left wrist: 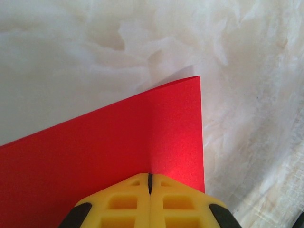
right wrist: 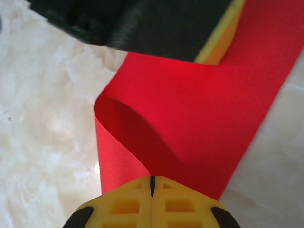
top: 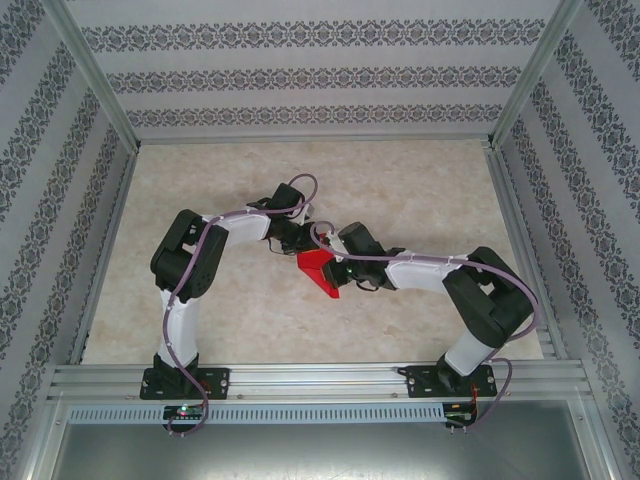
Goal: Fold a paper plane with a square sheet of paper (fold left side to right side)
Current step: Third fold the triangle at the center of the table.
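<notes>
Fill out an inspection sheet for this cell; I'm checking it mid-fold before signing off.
Surface: pale marbled table, bare around the arms.
Job's things: red sheet of paper, mid-table between the arms, partly folded, one side bowed up in a loop.
Clutter: nothing seen.
Grippers: left gripper shut on the sheet near its corner; right gripper shut on the sheet by the loop.
Cables: purple cable along each arm, arching in loops off the table.
Surroundings: patterned walls, metal frame rail at the near edge.
</notes>
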